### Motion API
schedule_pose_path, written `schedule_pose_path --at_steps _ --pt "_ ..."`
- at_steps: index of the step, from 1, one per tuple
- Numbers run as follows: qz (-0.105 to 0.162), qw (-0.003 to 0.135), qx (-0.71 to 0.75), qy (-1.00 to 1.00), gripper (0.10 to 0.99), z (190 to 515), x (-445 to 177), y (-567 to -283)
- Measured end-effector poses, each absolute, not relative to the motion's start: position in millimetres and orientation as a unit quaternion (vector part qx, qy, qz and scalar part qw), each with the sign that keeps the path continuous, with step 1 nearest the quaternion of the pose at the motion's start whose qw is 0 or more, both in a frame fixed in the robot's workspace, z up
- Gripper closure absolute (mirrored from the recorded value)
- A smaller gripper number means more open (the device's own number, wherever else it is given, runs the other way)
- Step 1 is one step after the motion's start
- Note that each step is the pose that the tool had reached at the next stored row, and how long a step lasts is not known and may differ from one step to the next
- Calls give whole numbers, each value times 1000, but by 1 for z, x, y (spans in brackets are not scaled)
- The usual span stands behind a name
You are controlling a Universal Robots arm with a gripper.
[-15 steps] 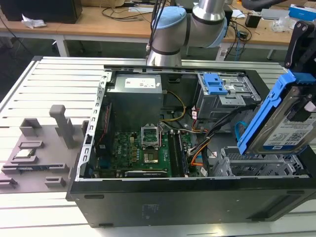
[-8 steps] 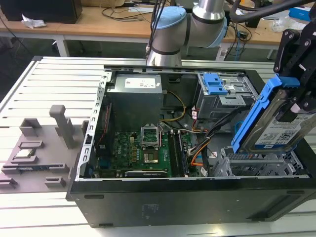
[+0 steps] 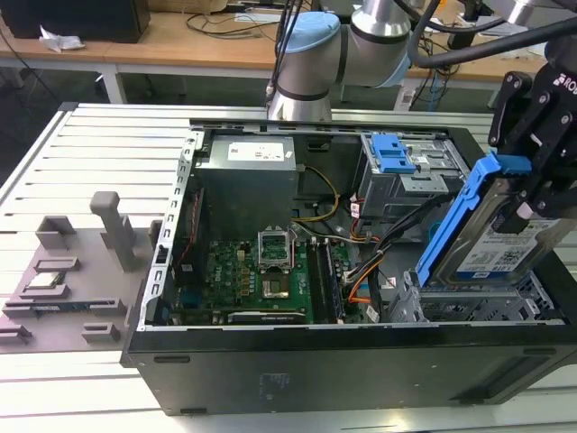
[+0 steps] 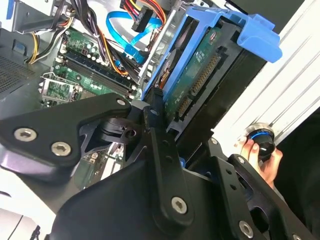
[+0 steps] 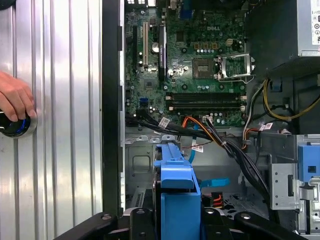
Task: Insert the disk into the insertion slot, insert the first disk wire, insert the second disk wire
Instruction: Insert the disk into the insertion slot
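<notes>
My gripper (image 3: 530, 185) is shut on the disk (image 3: 496, 248), a silver drive with a white label in a bright blue carrier (image 3: 458, 216). The disk stands steeply tilted at the exterior view's right, with its lower end at the top of the insertion slot (image 3: 469, 305), a low grey perforated cage. In the second wrist view one black finger (image 4: 156, 107) presses the disk's (image 4: 197, 85) edge. The first disk wire (image 4: 142, 17), an orange-red-black bundle with a black plug, hangs loose beside the looping light blue second disk wire (image 4: 125, 30).
The open computer case holds a green motherboard (image 3: 261, 275), a grey power supply (image 3: 248, 171) and a taller cage with blue tabs (image 3: 395, 155). Black cables (image 5: 235, 150) cross beside the slot. A hand (image 5: 15, 97) rests on a round knob (image 5: 15, 125) on the ribbed table.
</notes>
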State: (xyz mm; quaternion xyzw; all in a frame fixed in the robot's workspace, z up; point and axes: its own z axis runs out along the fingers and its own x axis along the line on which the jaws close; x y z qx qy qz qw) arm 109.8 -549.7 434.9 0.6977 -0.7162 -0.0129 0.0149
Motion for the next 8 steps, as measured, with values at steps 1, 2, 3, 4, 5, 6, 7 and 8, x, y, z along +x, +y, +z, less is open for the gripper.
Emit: schedule_pose_path --at_steps 1,2,3,4,5,6,7,8 --pt "-13 15 698 -716 725 434 110 -549" --pt "-13 15 698 -716 725 433 110 -549" --pt "-13 15 698 -716 725 432 110 -549" --pt "-13 15 698 -716 725 431 110 -548" --pt "-13 15 698 -716 725 430 110 -548" --pt "-13 15 698 -716 725 429 110 -548" --pt "-13 15 698 -716 725 427 110 -548" --pt "-13 15 698 -716 725 426 109 -548"
